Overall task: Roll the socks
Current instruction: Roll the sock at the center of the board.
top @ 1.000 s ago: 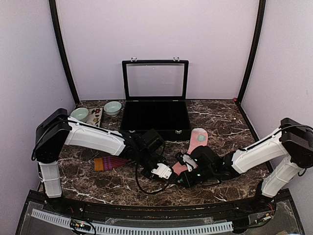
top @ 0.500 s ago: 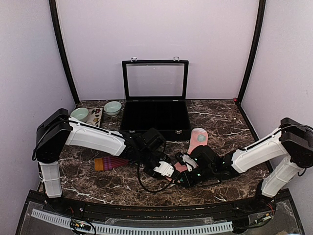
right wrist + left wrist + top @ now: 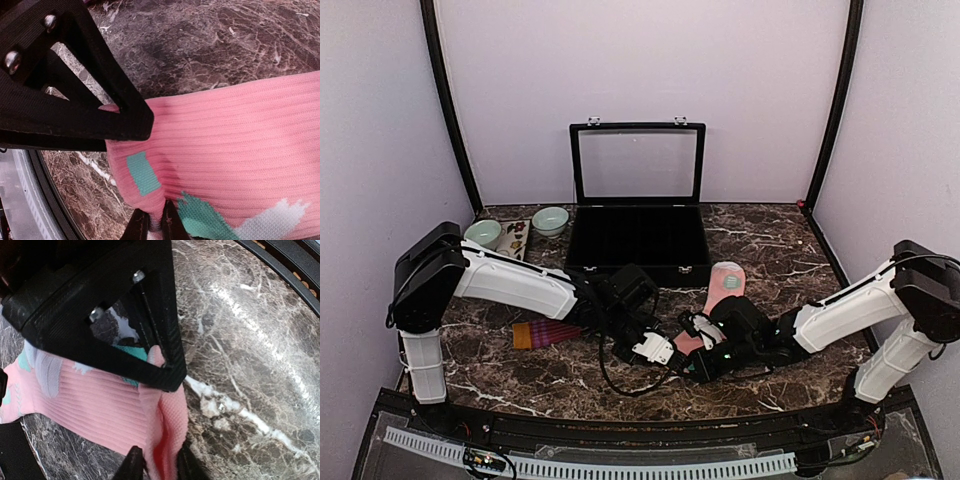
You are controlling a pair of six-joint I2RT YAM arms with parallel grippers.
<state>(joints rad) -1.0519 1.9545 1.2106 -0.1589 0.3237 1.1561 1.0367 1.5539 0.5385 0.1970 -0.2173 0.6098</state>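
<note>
Near the table's [image 3: 520, 385] front edge, my left gripper [image 3: 156, 467] is closing on a raised fold at the pink sock's [image 3: 240, 150] near end. My right gripper [image 3: 152, 225] is closed on its rim alongside. The maroon sock [image 3: 548, 333] lies leftward. Rolling looks barely begun; next, turn that end over toward the far tip.

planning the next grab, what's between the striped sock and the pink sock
In the top view the left arm's black wrist lies across that stretch, between the striped sock and the pink sock.
</note>
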